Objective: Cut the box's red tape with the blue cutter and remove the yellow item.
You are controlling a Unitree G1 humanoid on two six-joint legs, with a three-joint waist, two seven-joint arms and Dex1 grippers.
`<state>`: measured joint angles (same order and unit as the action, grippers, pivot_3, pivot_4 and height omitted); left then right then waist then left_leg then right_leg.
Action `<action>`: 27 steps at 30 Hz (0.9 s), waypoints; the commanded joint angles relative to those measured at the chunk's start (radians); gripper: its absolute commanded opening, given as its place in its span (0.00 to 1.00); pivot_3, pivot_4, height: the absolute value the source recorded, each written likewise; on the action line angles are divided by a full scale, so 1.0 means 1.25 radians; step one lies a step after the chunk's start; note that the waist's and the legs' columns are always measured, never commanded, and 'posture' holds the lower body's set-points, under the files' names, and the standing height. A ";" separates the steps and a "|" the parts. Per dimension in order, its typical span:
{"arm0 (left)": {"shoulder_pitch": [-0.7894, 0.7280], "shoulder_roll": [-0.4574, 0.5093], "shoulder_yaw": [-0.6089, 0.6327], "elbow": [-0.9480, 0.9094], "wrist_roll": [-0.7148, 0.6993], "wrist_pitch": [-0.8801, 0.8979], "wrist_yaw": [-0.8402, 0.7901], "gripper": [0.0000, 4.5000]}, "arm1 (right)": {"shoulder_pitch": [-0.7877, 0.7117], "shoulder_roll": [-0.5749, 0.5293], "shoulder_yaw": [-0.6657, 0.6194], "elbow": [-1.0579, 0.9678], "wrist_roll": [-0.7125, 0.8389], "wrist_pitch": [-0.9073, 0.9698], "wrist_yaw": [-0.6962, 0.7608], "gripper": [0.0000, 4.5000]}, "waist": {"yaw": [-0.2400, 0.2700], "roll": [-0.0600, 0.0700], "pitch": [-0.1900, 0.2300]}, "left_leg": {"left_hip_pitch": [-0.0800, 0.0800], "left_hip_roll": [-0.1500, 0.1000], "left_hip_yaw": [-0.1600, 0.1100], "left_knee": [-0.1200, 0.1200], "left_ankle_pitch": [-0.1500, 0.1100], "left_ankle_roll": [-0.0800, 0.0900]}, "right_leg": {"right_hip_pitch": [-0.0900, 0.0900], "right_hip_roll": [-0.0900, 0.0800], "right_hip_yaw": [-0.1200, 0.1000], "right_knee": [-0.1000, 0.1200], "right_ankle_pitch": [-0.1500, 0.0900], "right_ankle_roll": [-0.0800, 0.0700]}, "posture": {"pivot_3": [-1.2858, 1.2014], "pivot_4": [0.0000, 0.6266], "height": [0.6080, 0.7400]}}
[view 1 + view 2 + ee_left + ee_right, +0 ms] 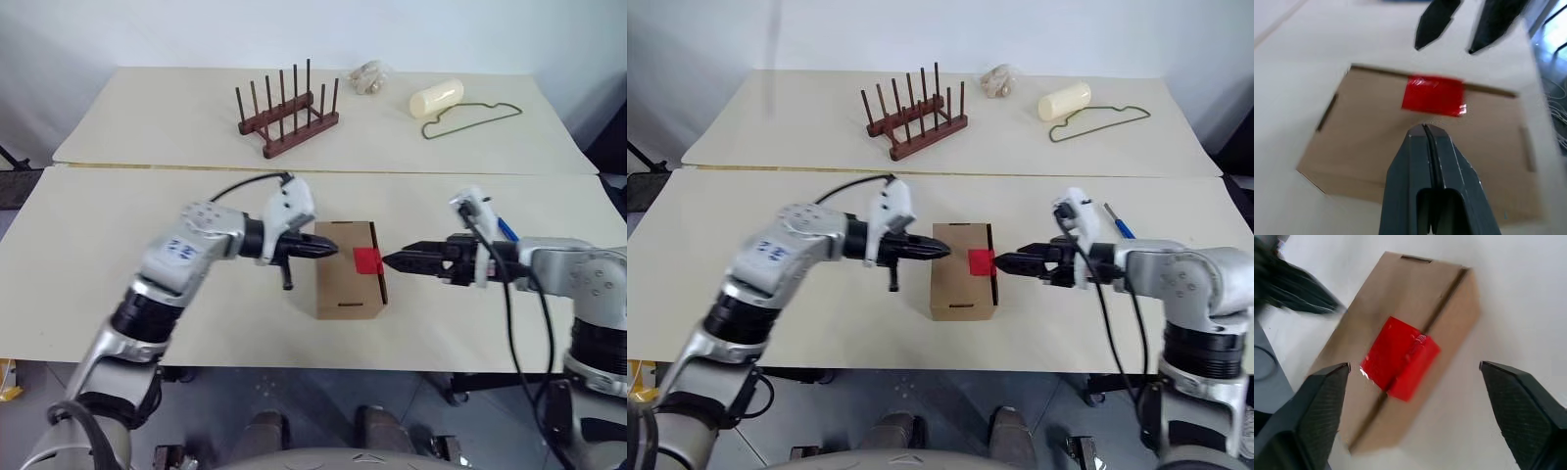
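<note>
So the box (348, 269) sits flat near the front edge of the table (118, 225), red tape (366, 260) on its right edge, folded over the seam. Left gripper (328, 249) hovers over the box's left side, fingers pressed tight together, holding nothing. Right gripper (390, 261) is just right of the tape, pointing at it, fingers spread wide apart with nothing between them. The blue cutter (506, 230) lies on the table well right of the box, behind the right arm. Far behind the box: a wooden peg rack (287, 111), a cream cylinder (436, 97) and a green wire loop (470, 117).
</note>
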<state>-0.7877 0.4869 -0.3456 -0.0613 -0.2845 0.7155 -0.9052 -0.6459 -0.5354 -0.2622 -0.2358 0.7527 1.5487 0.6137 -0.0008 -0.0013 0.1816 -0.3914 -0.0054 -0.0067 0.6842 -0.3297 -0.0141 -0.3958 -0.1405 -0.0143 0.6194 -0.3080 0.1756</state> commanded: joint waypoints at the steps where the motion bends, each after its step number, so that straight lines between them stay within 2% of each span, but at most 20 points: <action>1: -0.016 -0.022 -0.002 -0.034 0.022 0.003 0.030 0.00 | -0.008 0.023 -0.014 -0.017 -0.021 0.013 -0.066 0.99 | 0.002 0.000 0.000 | -0.001 0.000 0.000 0.000 0.000 0.000 | -0.001 0.000 0.000 0.000 0.000 0.000 | 0.52 0.24 1.00; 9: 0.000 -0.011 -0.022 -0.042 0.048 0.015 0.026 0.00 | 0.019 0.024 -0.005 -0.014 -0.025 0.000 -0.093 0.99 | -0.001 0.000 0.000 | -0.001 0.000 0.000 0.000 0.000 0.000 | -0.001 0.000 0.000 0.001 0.000 0.000 | 0.52 0.24 1.00; 20: 0.038 -0.006 -0.029 -0.066 0.051 0.033 0.029 0.00 | 0.082 -0.058 0.035 0.042 -0.048 -0.067 -0.052 0.99 | 0.003 -0.001 -0.001 | 0.002 0.000 0.000 0.000 0.000 0.000 | 0.002 0.000 0.000 0.000 0.000 0.000 | 0.52 0.24 1.00; 27: 0.046 -0.005 -0.028 -0.062 0.052 0.040 0.029 0.00 | 0.085 -0.067 0.040 0.063 -0.040 -0.076 -0.054 0.99 | 0.001 -0.002 -0.002 | 0.002 0.000 0.000 0.000 0.000 0.000 | 0.002 0.000 0.000 0.000 0.000 0.000 | 0.52 0.24 1.00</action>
<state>-0.7544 0.4760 -0.3635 -0.1453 -0.2329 0.7487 -0.8662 -0.5618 -0.5934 -0.2286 -0.1733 0.7256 1.4464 0.5581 0.0008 -0.0036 0.1797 -0.3890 -0.0055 -0.0068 0.6838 -0.3299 -0.0137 -0.3930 -0.1408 -0.0143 0.6191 -0.3080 0.1756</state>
